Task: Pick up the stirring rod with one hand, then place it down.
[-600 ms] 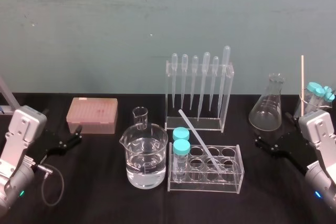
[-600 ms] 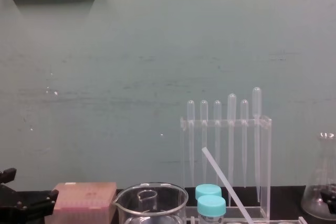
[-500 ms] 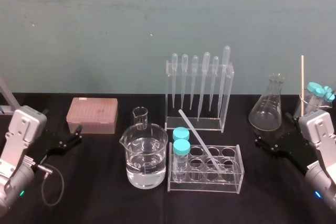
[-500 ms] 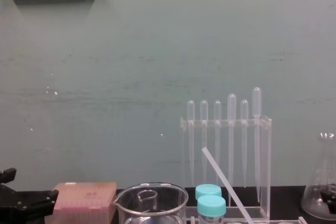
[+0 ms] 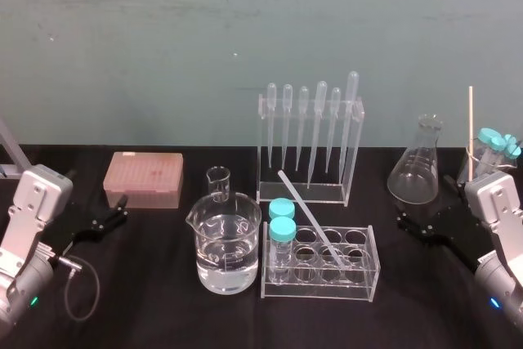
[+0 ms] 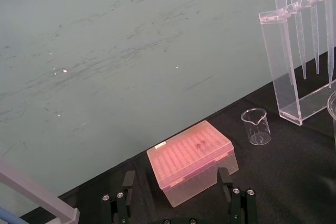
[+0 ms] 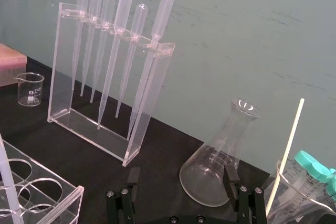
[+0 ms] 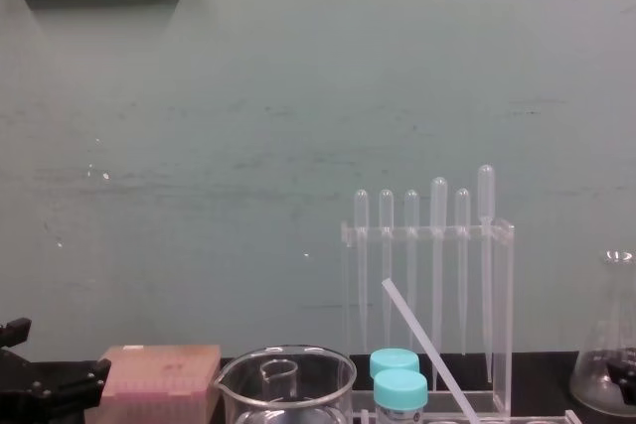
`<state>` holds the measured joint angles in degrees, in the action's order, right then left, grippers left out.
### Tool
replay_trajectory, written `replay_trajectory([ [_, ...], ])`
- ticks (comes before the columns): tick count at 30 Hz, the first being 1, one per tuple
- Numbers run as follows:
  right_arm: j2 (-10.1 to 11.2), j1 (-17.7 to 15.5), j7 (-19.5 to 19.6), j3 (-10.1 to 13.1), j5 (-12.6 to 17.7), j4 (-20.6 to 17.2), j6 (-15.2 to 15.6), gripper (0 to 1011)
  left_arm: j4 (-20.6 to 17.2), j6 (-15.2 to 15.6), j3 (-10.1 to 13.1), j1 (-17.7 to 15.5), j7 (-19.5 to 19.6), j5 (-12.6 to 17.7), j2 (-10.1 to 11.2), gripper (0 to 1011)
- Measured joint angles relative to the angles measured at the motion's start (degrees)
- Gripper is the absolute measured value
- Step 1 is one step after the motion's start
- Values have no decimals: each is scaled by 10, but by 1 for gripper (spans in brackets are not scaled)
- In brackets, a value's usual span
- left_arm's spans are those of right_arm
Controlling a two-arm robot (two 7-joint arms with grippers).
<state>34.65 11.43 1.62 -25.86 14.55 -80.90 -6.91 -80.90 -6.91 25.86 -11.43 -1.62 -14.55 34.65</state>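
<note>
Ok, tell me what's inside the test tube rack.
Two teal-capped tubes stand at the left end of the rack; the stirring rod leans in a hole farther right, its tip indistinct through the plastic.

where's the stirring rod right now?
Head view, table centre: the stirring rod leans in the clear tube rack, upper end tilted back-left toward the pipette rack, just right of the large beaker.
</note>
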Motion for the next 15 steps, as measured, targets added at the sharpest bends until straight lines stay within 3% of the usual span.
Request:
replay_trajectory([
  [15,0,0,0,0,0,0,0,1000,0,0,0,0,0,0,0,1000],
])
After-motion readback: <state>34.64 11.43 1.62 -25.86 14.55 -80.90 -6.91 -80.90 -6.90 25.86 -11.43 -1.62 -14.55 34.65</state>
